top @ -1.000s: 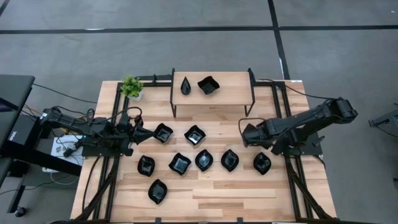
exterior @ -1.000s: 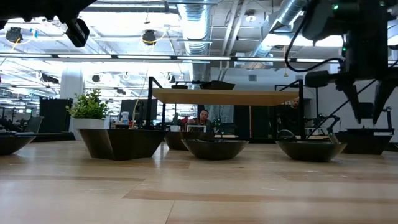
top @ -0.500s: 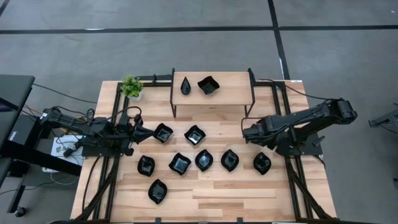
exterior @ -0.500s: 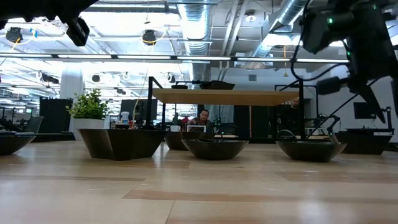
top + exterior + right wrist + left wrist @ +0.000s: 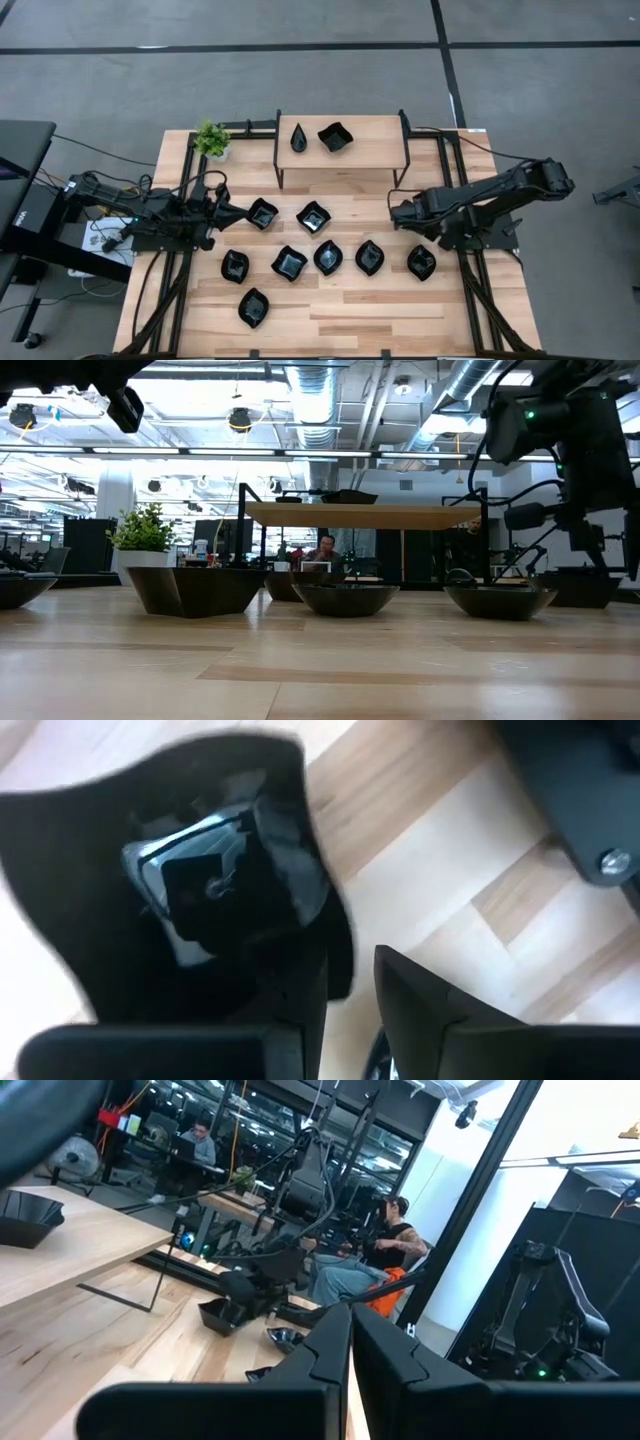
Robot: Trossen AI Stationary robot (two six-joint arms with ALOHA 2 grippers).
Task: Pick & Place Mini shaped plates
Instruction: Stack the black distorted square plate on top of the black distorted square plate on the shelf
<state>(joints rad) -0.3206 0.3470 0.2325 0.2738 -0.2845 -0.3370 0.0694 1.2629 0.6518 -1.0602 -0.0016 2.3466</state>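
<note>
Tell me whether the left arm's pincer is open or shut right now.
Shut. In the left wrist view the left pincer's two dark fingers lie side by side with only a thin seam between them, holding nothing. From above it sits beside a plate.

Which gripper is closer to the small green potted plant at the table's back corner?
Left. The left gripper is on the same side of the table as the potted plant, a little in front of it. The right gripper is across the table, beyond the raised shelf.
</note>
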